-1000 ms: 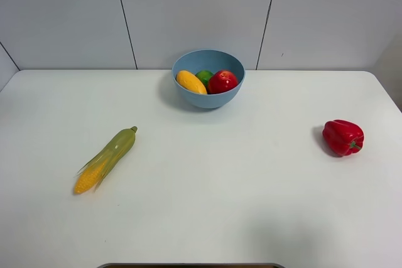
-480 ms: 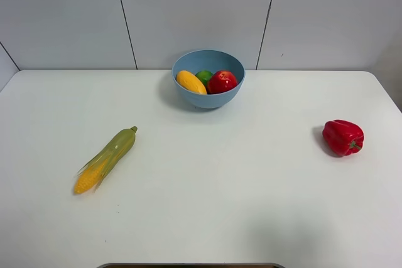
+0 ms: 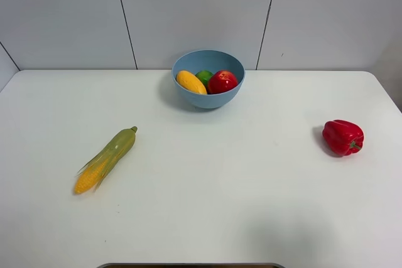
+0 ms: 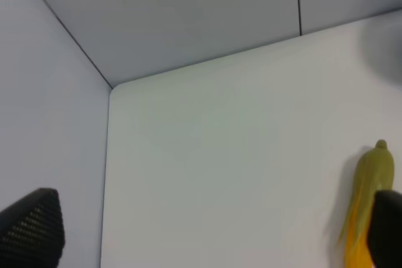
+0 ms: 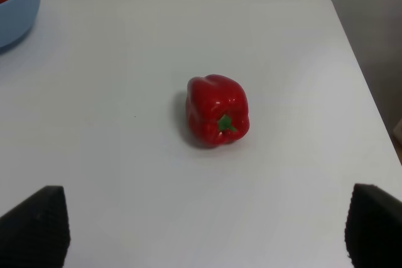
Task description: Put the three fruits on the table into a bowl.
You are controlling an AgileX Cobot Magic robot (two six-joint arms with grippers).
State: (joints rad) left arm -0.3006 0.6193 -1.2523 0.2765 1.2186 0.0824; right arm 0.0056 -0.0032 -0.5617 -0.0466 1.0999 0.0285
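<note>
Both grippers have their jaws spread wide with nothing between them: the left gripper (image 4: 207, 243) hangs over the table's (image 3: 207, 205) left corner with the corn (image 4: 367, 202) by one fingertip, and the right gripper (image 5: 207, 233) sits short of the pepper (image 5: 217, 110). From the high camera neither arm is even in shot. All three fruits are in the bowl (image 3: 208, 98) at the back, mango (image 3: 190, 81) left, lime (image 3: 204, 76) behind, apple (image 3: 222, 81) right, with the corn lying well off to the left and the pepper far right.
</note>
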